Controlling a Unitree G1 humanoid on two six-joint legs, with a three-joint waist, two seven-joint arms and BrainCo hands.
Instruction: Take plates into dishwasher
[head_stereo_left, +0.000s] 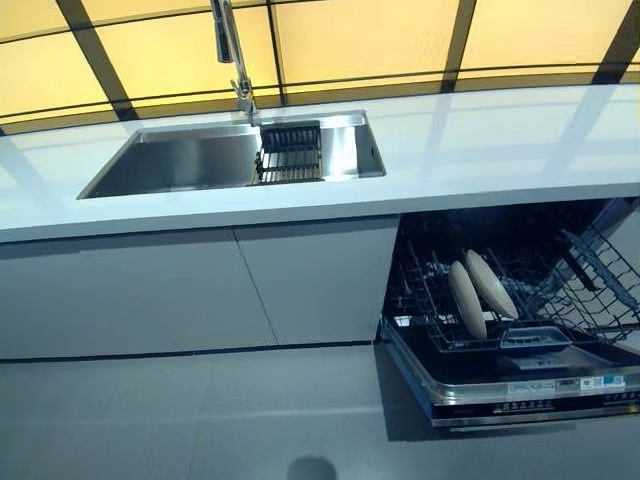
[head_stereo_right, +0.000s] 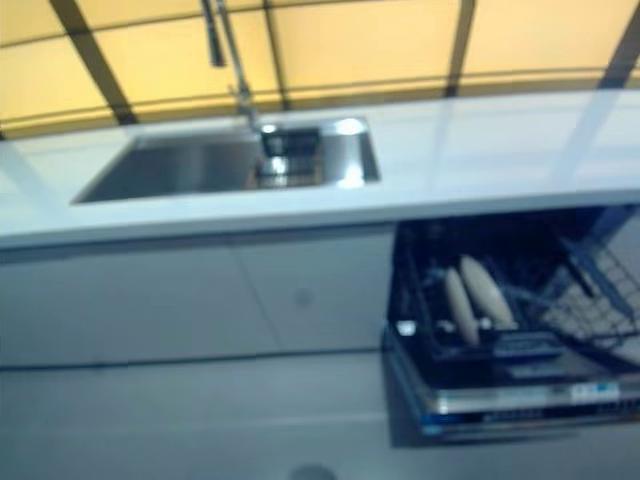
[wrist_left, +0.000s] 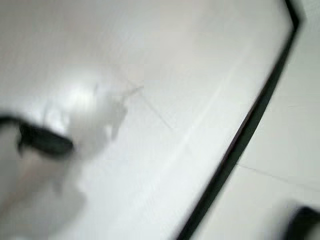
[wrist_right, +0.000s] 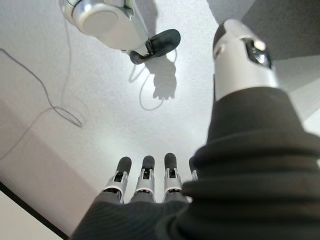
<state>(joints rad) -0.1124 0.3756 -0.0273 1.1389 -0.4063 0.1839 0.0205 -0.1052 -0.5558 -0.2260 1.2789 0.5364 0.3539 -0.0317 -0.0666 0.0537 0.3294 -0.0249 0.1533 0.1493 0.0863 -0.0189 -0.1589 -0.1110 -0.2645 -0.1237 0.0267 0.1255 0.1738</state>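
Two cream plates (head_stereo_left: 467, 298) (head_stereo_left: 490, 283) stand on edge side by side in the pulled-out lower rack (head_stereo_left: 585, 300) of the open dishwasher (head_stereo_left: 530, 390), at the right under the counter. No hand shows in the eye views. My right hand (wrist_right: 145, 185) shows in its wrist view over the pale floor, its fingers straight and holding nothing. In the left wrist view only a blurred silver shape with a dark tip (wrist_left: 45, 142) shows over the floor; I cannot tell the left hand's state. No plate shows in either hand.
A steel sink (head_stereo_left: 180, 165) with a tall faucet (head_stereo_left: 232, 50) and a black wire drainer (head_stereo_left: 291, 152) is set in the white counter (head_stereo_left: 500, 140). Grey cabinet fronts (head_stereo_left: 200, 290) run below it. The dishwasher's door juts out over the floor.
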